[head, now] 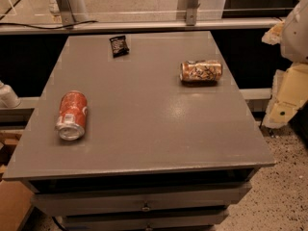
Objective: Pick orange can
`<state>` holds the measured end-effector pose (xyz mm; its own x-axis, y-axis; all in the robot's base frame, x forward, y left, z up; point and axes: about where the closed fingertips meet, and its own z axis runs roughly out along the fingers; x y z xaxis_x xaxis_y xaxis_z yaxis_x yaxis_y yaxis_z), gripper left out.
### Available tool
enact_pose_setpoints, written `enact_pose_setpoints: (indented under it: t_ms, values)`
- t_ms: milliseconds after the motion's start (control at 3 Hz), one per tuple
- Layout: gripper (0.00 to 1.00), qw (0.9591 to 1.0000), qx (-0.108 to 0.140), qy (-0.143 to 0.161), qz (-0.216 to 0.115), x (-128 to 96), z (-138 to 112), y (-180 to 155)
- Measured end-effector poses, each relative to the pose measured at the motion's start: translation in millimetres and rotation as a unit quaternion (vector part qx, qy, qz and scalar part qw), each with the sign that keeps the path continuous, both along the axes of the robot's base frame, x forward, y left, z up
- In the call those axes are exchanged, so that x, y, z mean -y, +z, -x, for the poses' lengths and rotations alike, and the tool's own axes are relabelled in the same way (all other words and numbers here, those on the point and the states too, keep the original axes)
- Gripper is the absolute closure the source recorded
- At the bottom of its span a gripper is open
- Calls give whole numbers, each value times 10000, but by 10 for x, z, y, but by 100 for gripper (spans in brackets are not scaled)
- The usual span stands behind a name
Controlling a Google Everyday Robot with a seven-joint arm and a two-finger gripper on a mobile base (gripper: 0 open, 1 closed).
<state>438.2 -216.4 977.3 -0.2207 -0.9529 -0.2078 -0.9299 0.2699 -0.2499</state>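
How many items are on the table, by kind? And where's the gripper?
Cans: 2 (orange can far right, red-orange can near left, both on their sides)
Packets: 1 (black packet, far edge)
Total: 3
The gripper is at the right edge of view, off the table, touching none of them.
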Motion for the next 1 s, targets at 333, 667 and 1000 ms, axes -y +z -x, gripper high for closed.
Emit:
enact_pose_setpoints:
  t_ms: [333,667,1000]
  values:
    - [0,10000,47,6,-45,-8,-24,12]
    - [0,9997,178,65,-132,-43,-182,-58]
    - [0,9990,352,179,-209,-105,-440,-174]
